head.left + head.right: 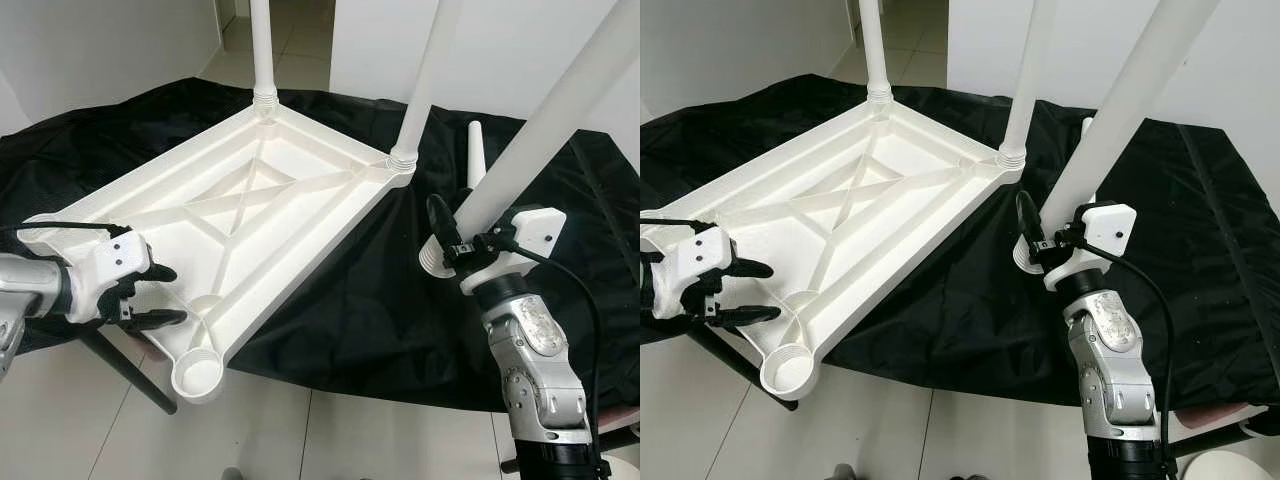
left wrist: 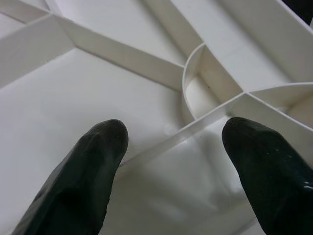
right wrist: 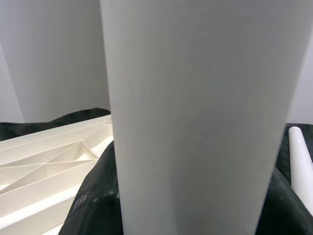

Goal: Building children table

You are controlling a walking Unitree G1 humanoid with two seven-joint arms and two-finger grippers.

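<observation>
Nearest the head camera: empty round leg socket [image 1: 198,374] at the near corner of the white table top [image 1: 230,210], which lies upside down, ribs up, on a black cloth [image 1: 380,300] over the work surface. Near corner overhangs the cloth edge above the tiled floor [image 1: 330,440].

Left hand [image 1: 160,296]: released, fingers spread, hovering at the near edge of the panel just beside the empty socket. Left wrist view puts both fingertips [image 2: 93,161] over the ribbed underside, gripping nothing.

Right hand [image 1: 452,246]: clenched on a loose white leg [image 1: 540,140], held near its collared lower end. Leg's long axis leans up and away to the robot's right; collared end points down toward the cloth, well apart from the socket.

Two legs already stand upright in the far corners [image 1: 262,50], [image 1: 425,75]. A fourth leg [image 1: 476,150] lies on the cloth beyond the right hand.

Judgement: step in hand is seating the held leg in the near socket. To do it well, bring the leg's axis vertical first, centre the collar over the socket, and brace the panel with the left hand so the overhanging corner does not tip as the leg goes in.
</observation>
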